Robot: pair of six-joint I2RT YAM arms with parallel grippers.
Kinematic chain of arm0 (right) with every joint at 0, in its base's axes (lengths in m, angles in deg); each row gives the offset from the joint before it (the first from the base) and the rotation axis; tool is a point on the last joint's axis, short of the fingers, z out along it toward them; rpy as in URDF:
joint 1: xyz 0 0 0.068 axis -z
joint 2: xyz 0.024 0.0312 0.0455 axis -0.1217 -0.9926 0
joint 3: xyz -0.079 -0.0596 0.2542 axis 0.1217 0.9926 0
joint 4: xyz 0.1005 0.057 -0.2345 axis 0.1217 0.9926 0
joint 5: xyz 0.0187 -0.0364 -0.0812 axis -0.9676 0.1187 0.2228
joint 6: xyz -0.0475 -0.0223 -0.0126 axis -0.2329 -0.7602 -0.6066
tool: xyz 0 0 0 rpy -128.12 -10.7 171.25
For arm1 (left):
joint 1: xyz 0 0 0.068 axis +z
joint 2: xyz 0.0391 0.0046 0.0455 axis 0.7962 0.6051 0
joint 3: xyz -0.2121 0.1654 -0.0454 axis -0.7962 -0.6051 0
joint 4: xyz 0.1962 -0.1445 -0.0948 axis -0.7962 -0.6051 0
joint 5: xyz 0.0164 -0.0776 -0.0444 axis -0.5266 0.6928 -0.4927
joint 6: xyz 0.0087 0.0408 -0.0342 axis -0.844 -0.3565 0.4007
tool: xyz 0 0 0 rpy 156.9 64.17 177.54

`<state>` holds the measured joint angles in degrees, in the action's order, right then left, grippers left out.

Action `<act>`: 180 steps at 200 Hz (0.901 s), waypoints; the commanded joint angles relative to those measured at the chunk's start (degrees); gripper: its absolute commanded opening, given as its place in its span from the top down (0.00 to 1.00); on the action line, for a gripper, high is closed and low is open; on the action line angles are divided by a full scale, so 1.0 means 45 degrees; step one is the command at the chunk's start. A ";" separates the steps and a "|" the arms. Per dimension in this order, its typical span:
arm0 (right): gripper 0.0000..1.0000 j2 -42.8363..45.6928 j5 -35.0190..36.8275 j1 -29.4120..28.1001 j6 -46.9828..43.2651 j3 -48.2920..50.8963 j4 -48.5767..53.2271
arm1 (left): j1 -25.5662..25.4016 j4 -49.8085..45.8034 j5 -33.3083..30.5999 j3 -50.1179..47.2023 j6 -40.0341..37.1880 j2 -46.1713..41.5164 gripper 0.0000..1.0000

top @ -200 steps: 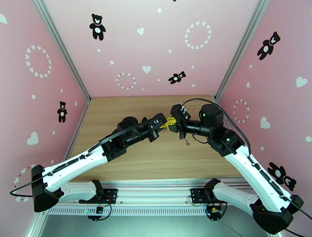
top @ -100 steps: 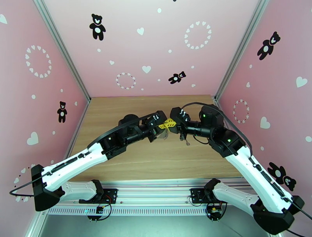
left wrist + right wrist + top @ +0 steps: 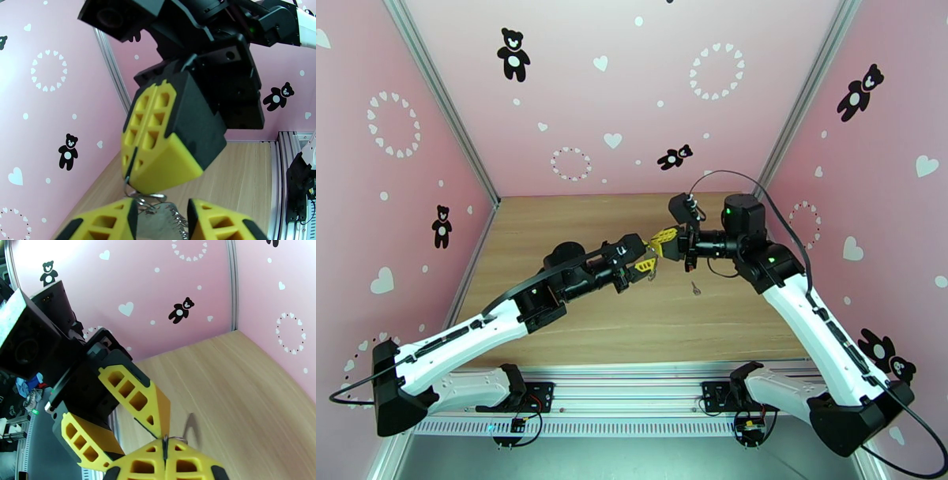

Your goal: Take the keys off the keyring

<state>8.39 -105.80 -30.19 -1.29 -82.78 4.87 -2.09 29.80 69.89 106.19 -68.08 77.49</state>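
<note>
Right tool (image 3: 165, 445) pinches the light, slippery keyring (image 3: 148, 196) at lower centre; my left tool (image 3: 161, 209) gapes open, and I'd grab the stiff key (image 3: 192, 425) by its head.

A robot test cell in a laboratory is shown. The left claw (image 3: 648, 259) and the right claw (image 3: 661, 237) are enclosed on three sides by flat pink wall panels (image 3: 577, 79). These are printed with black teddy-bear figures (image 3: 513, 54) and white hearts (image 3: 612, 140). The panels are framed by silver slotted aluminium posts (image 3: 442, 99), set beyond and to either side of the claws. Beneath the claws a pale wood-grain tabletop (image 3: 577, 229) is laid. On the arm-base side of the claws, a ribbed aluminium rail (image 3: 632, 377) is fixed along the tabletop's edge. Black base brackets (image 3: 529, 392) are bolted to it, and small bare circuit boards (image 3: 513, 426) are mounted below.
</note>
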 commanded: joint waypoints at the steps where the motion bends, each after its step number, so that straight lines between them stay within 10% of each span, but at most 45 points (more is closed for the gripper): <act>1: 1.00 0.0114 -0.1001 0.0274 0.0885 -0.0514 -0.0313 | -0.0012 0.0243 -0.0088 -0.0086 -0.0311 0.0023 0.61; 180: 1.00 0.0681 -0.1413 0.0505 0.1341 0.0313 -0.0890 | 0.0026 0.1246 -0.0630 -0.0019 -0.0429 0.0512 0.67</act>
<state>9.87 -111.75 -28.12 4.74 -82.23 2.99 -2.09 33.30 67.73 104.71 -69.61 79.28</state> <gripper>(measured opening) 0.028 0.321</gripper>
